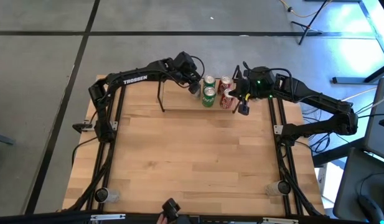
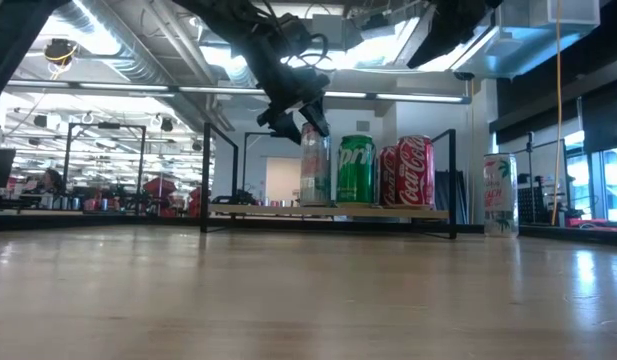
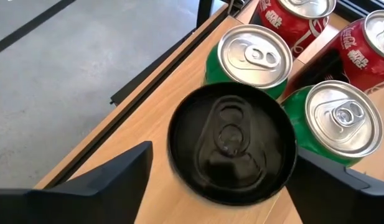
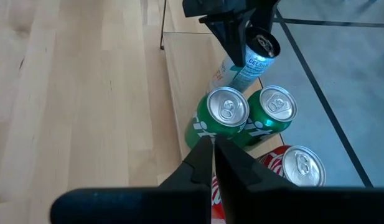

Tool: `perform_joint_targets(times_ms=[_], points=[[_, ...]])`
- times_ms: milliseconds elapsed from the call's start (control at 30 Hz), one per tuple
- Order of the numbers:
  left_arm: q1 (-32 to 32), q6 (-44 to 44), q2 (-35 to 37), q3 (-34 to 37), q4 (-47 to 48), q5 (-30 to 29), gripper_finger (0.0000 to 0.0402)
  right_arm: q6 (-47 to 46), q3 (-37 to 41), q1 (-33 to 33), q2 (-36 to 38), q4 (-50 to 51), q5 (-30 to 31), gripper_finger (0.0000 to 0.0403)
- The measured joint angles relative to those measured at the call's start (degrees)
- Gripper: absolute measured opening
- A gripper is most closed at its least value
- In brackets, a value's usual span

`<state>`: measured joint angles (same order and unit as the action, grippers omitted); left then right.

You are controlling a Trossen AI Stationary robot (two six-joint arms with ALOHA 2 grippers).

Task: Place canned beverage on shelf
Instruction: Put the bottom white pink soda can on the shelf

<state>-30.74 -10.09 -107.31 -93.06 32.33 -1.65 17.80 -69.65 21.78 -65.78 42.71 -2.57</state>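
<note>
A slim can with a black top (image 3: 232, 143) stands upright on the shelf's wooden board (image 2: 268, 211), next to two green cans (image 3: 254, 56) and two red ones (image 3: 366, 43). My left gripper (image 3: 223, 155) is open, one finger on each side of the slim can's upper part; in the low view it (image 2: 298, 120) comes at the can (image 2: 315, 170) slanting down. My right gripper (image 4: 213, 155) is shut, hangs above the red cans near the shelf's right end (image 1: 235, 109), and holds nothing. My left gripper stands around the slim can's upper part, coming from above at a slant. A gap of bare wood shows between one finger (image 3: 117, 180) and the can's side. Whether the other finger (image 3: 332, 186) touches the can's rim (image 3: 291, 146), I cannot tell. The can stands on the shelf board.
The shelf (image 1: 179, 93) sits at the table's far edge, with thin black uprights (image 2: 204, 175) at its ends. A tall pale can (image 2: 499, 195) stands just to the right of it. The wide wooden tabletop (image 1: 192, 162) lies between the shelf and the near edge.
</note>
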Motion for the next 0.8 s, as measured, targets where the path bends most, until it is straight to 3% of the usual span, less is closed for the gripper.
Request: perform_joint_targets(times_ms=[167, 800], points=[[0.03, 0.0, 0.0, 0.0, -0.11, -0.7, 0.0349, 0.04, 0.0, 0.0, 0.0, 0.66, 0.02, 0.001], [0.63, -0.23, 0.06, 0.0, -1.28, -2.06, 0.0346, 1.92, 0.0, 0.0, 0.0, 0.71, 0.01, 0.001]])
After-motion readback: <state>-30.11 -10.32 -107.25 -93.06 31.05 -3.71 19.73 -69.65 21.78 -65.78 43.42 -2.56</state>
